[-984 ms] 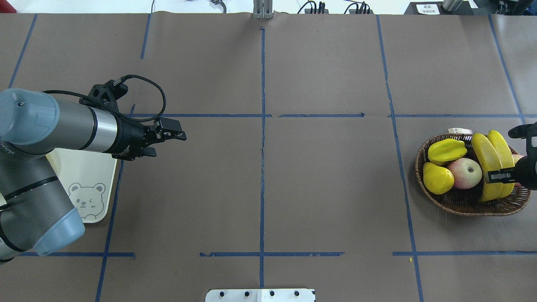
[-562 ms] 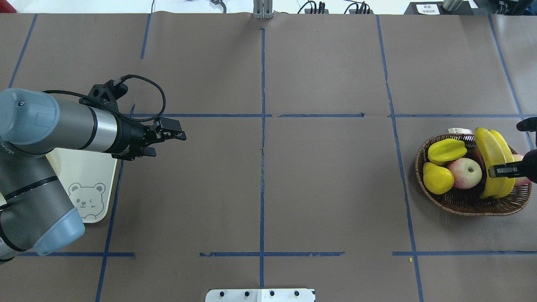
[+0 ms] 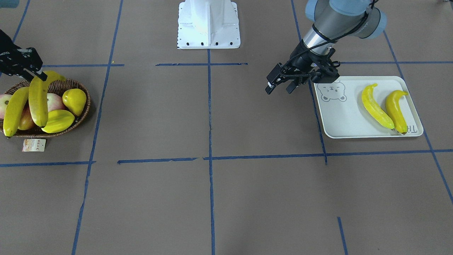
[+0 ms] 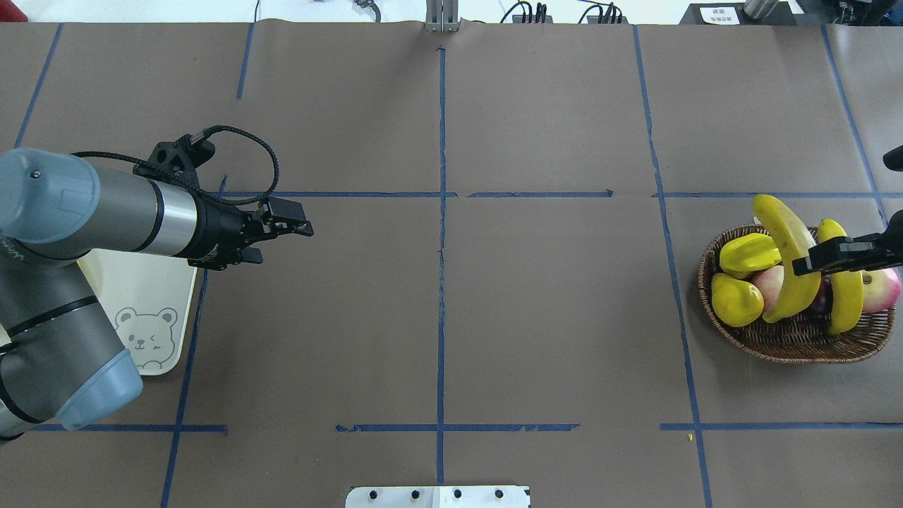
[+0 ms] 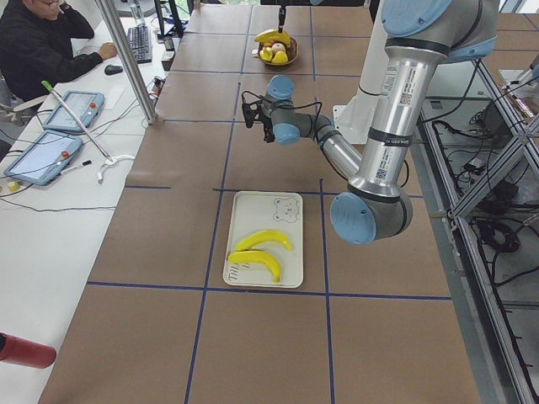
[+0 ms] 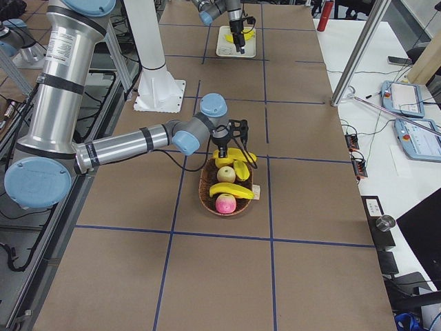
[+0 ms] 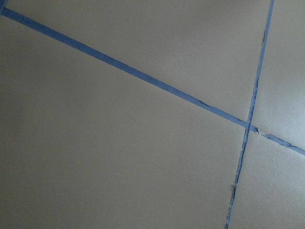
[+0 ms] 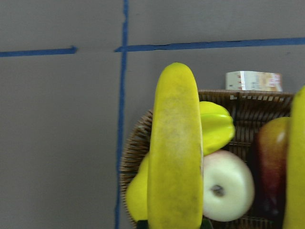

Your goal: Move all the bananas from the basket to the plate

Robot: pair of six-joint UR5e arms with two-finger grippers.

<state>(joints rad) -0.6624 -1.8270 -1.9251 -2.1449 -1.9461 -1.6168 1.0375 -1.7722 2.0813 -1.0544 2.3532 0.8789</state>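
My right gripper (image 4: 802, 265) is shut on a banana (image 4: 782, 248), held tilted above the wicker basket (image 4: 712, 310); the wrist view shows this banana (image 8: 174, 152) lengthwise over the basket's rim (image 8: 136, 145). A second banana (image 4: 844, 286) lies in the basket. From the front, the held banana (image 3: 38, 99) hangs from the right gripper (image 3: 34, 72), beside the lying banana (image 3: 14, 109). Two bananas (image 3: 377, 106) (image 3: 395, 109) rest on the white bear plate (image 3: 347, 120). My left gripper (image 3: 279, 89) hovers open and holds nothing, beside the plate's edge.
The basket also holds a starfruit (image 4: 748, 254), a yellow pear-shaped fruit (image 4: 735, 300) and apples (image 4: 882, 288). A paper tag (image 3: 34, 145) lies outside the rim. The robot's white base (image 3: 208, 24) stands mid-table. A person (image 5: 38, 50) sits at a side desk.
The right gripper has risen with one banana, lifting it off the other fruit and shifting it towards the basket's inner side. The left arm has not moved.
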